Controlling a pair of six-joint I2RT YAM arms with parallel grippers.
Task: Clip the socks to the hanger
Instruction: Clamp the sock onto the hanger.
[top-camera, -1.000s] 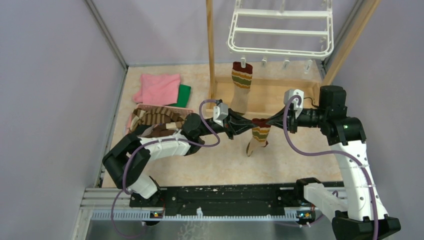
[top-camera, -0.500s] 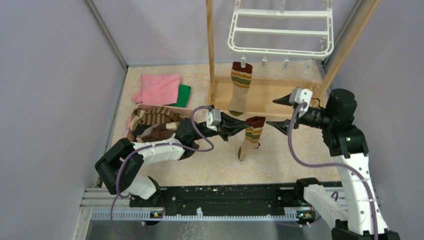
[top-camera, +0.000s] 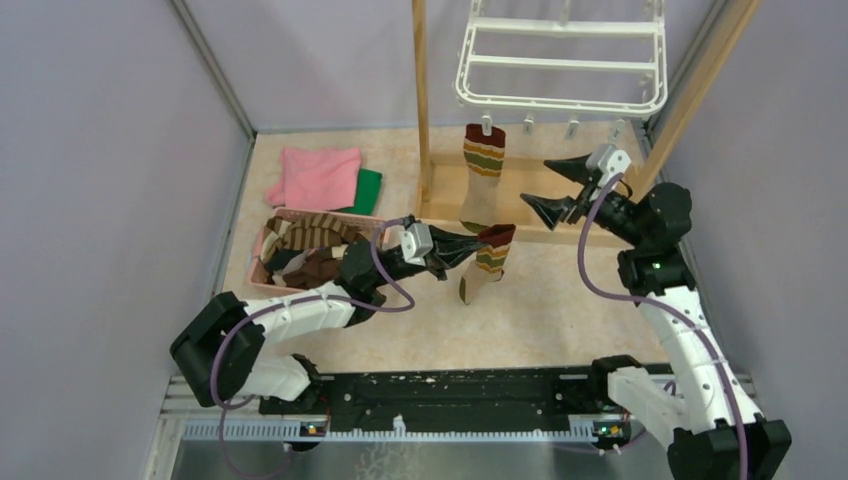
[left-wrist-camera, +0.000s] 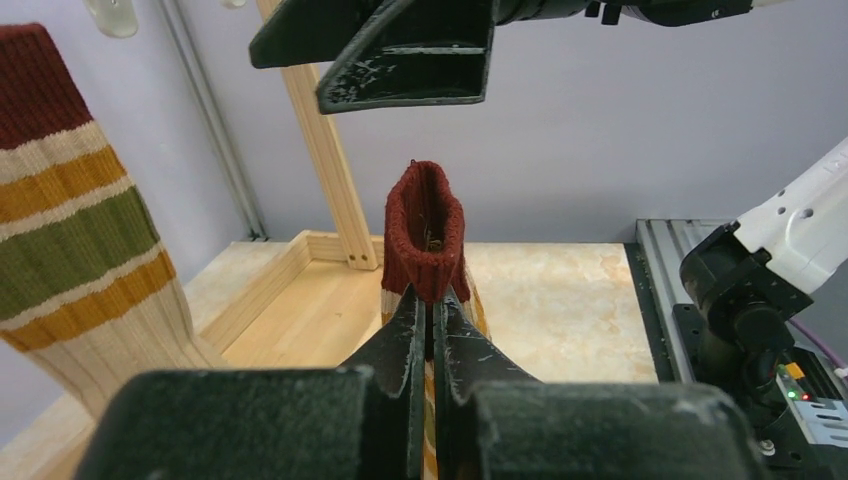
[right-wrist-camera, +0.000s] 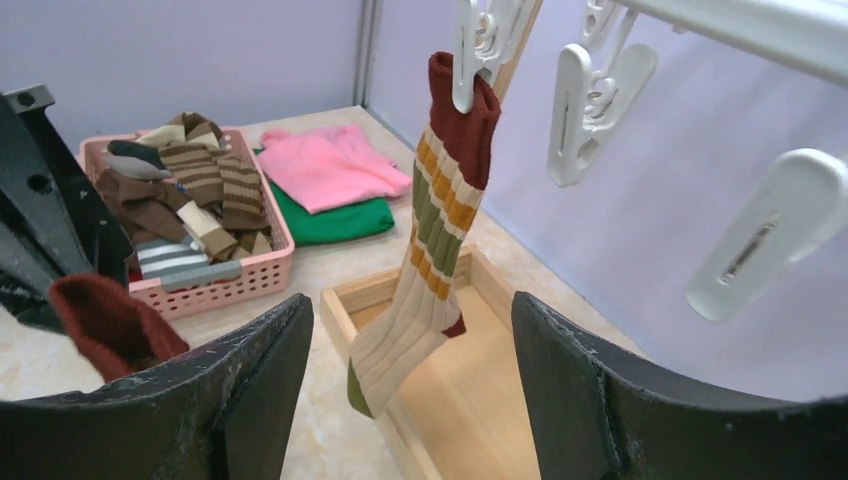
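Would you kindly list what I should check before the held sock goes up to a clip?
1. Left pincer shut on the held sock: ok.
2. Right pincer open, apart from that sock: ok.
3. Free clip on the hanger beside the hung sock: ok.
4. Hung sock gripped by its own clip: ok.
5. Held sock's cuff level with the clips: not ok, it sits lower.

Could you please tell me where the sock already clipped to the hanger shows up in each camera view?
Top external: the clipped sock hangs at upper centre, under the lower-left corner of the hanger.
Left wrist: at the left edge.
Right wrist: centre, hanging from a clip.
Shared landmark: the dark red cuff of the held sock, near it in all three.
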